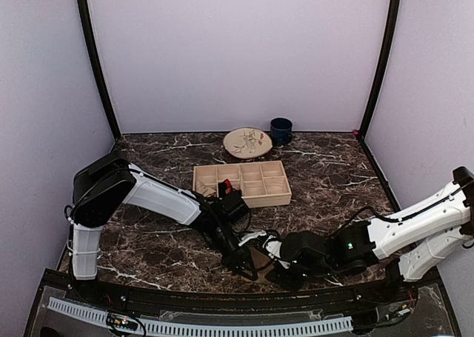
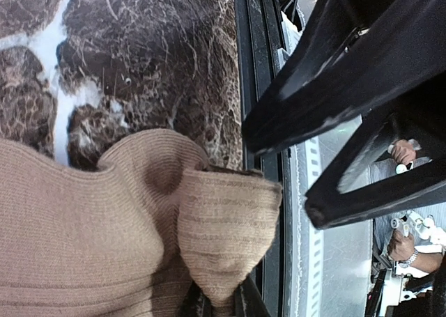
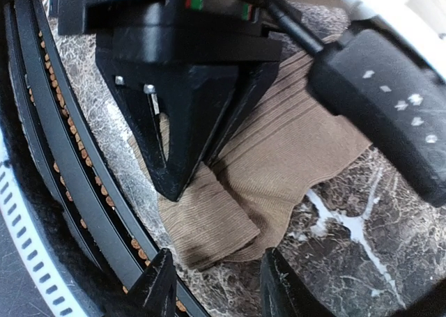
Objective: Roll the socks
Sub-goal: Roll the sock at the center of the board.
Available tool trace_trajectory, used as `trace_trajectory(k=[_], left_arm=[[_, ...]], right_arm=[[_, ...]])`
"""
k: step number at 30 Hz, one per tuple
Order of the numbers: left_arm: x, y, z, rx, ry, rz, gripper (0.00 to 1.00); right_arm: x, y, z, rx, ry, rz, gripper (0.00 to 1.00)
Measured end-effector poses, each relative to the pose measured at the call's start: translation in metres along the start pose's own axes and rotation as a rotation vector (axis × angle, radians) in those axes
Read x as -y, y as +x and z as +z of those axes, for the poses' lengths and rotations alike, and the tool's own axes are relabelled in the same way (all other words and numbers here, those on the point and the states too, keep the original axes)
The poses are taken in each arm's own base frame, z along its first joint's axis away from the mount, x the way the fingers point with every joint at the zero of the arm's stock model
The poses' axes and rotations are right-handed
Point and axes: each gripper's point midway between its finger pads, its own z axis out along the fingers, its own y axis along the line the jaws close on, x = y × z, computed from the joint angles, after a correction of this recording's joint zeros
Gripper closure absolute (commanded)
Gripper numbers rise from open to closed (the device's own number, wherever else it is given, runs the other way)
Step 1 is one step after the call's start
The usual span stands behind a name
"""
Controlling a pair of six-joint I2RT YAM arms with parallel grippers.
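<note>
One tan sock [image 3: 293,157] | left gripper [image 2: 217,303] clamped on its fold | right gripper [image 3: 216,285] parted alongside

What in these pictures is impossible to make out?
1. Left wrist view: the tan sock runs off the left and bottom edges.
2. Top view: the left gripper and right gripper cover nearly all of that sock.
3. Top view: near-left compartments of the tray lie partly behind the left arm; contents too small to name.

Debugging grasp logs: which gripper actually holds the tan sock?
The left gripper, jaws pinched shut on a fold of the tan sock. The right gripper sits open at the sock's edge, gripping nothing.
</note>
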Motion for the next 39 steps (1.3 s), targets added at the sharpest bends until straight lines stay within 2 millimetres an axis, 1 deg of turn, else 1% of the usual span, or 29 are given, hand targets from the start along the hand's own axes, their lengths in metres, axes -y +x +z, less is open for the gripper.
trace_trajectory(k=[4, 11, 17, 23, 30, 34, 39], left_arm=[[0.000, 0.003, 0.000, -0.005, 0.007, -0.009, 0.91], [0.000, 0.007, 0.000, -0.012, 0.015, -0.015, 0.90], [0.000, 0.008, -0.001, -0.012, 0.018, -0.012, 0.90], [-0.001, 0.008, -0.002, -0.011, 0.024, -0.017, 0.90], [-0.001, 0.008, -0.003, -0.008, 0.032, -0.022, 0.90], [-0.001, 0.008, -0.003, -0.007, 0.037, -0.024, 0.90], [-0.001, 0.009, -0.003, -0.008, 0.043, -0.026, 0.88]], right_arm=[[-0.006, 0.003, 0.007, -0.021, 0.001, -0.028, 0.59], [-0.011, -0.003, 0.016, -0.020, 0.000, -0.076, 0.59], [-0.013, -0.003, 0.017, -0.025, -0.008, -0.096, 0.59], [-0.018, 0.001, 0.019, -0.040, -0.033, -0.114, 0.59], [-0.022, 0.008, 0.026, -0.064, -0.045, -0.134, 0.59], [-0.022, 0.011, 0.031, -0.074, -0.042, -0.136, 0.63], [-0.022, 0.014, 0.039, -0.082, -0.040, -0.142, 0.75]])
